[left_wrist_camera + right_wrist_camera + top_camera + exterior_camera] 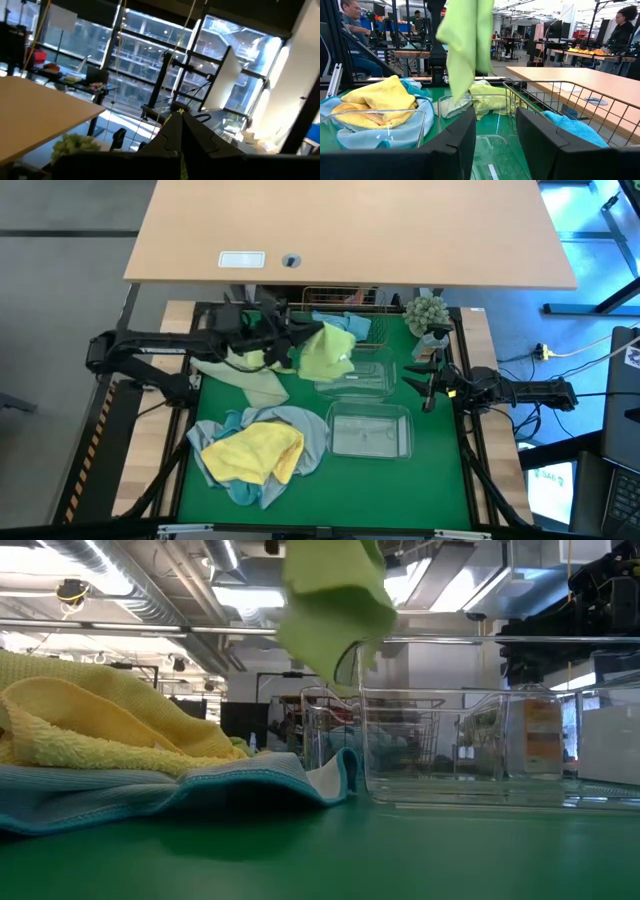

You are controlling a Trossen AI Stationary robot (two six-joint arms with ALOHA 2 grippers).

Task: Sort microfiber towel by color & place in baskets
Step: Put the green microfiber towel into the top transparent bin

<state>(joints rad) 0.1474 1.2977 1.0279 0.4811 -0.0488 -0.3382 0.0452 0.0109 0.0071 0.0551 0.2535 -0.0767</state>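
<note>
Lime-green towel [327, 353], high view: gripped by left pincer [297, 340] above middle clear tub [358, 377]; right pincer [428, 383] waited beside it, fingers parted. Low view: towel hung over the tub's edge; likely risk, draping the rim.

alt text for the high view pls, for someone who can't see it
The left gripper holds a green towel above a clear plastic tub on a green mat. A second tub sits nearer; yellow and blue towels lie piled; the right gripper waits open.
</note>
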